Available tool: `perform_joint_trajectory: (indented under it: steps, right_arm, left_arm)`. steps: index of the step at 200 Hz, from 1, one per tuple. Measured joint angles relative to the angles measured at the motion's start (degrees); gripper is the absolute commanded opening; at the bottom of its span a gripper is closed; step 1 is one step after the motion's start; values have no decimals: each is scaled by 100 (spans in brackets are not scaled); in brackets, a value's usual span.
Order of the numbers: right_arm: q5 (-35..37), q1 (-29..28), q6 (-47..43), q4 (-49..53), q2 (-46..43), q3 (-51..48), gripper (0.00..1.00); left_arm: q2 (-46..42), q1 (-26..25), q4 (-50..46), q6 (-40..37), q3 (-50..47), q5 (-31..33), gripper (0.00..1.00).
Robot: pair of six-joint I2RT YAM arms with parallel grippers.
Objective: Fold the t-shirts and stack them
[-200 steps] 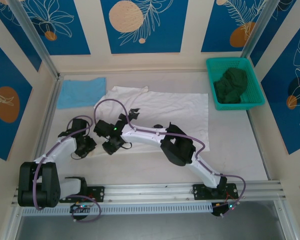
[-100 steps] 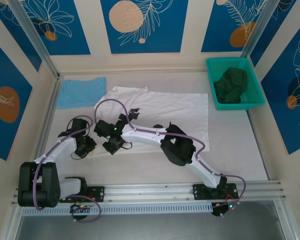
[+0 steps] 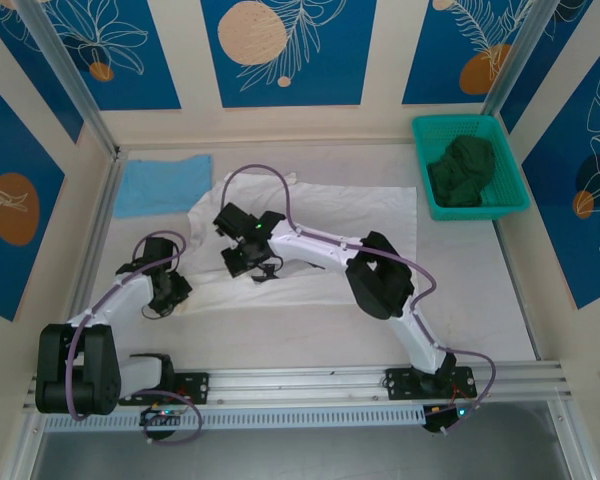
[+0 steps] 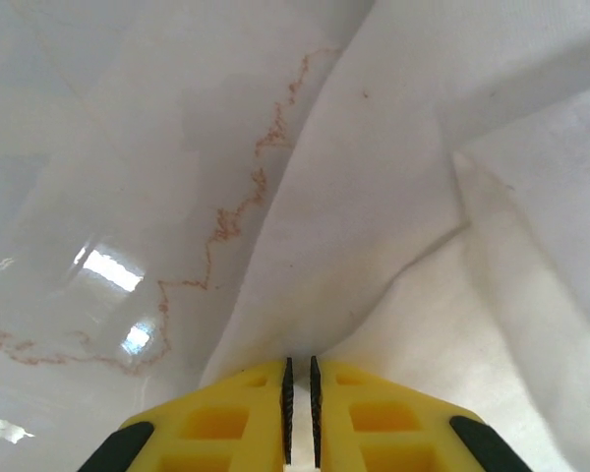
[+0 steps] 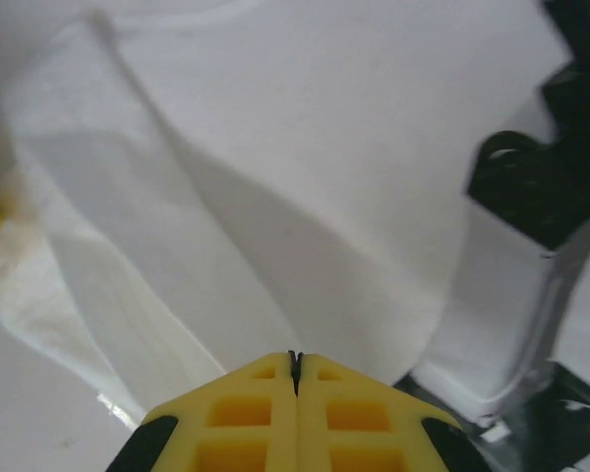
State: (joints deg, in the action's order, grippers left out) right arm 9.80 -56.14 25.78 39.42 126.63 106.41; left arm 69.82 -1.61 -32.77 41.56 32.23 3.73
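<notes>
White t-shirt (image 3: pixel 360 225): lay spread across the middle of the bench (image 3: pixel 480 300), partly doubled, folding unfinished. My left pincer (image 3: pixel 170 292) was closed to a slit on a fold at its near-left edge. My right pincer (image 3: pixel 255 265) was fully closed, pinching cloth nearby. Light-blue t-shirt (image 3: pixel 163 184): lay flat at the far-left corner, apparently folded. Remaining, by my judgement: finish the white folds, then stack both.

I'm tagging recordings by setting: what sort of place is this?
Probably a robot test cell, not a home: left arm and right arm bolted to a rail, a table walled by printed panels, and aluminium posts.
</notes>
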Motion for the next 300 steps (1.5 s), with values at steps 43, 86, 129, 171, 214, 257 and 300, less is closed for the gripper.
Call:
perform_joint_trajectory:
  steps: [43,86,129,171,214,257,300]
  right_arm:
    - [-221,398,459,-83,-4,-122,2]
    - [-387,640,922,-125,4,-122,20]
    - [-391,848,1408,85,162,-2,44]
    - [-413,1213,1867,-229,-310,-807,48]
    - [-304,1521,2249,-922,-2597,-3410,49]
    - [-72,2170,2568,-1182,-4704,-5657,44]
    - [-192,3237,2715,-1113,-6065,-6929,38]
  left_arm:
    - [0,0,-2,-15,0,146,14]
    - [-2,0,-24,-17,2,256,14]
    - [-317,-2,-184,-26,31,280,19]
    - [-905,-273,-667,-173,595,302,32]
    - [-992,-977,-1097,-13,894,339,46]
    - [-1040,-1071,-1215,546,584,59,47]
    - [-1078,-1102,-1097,1158,197,-76,48]
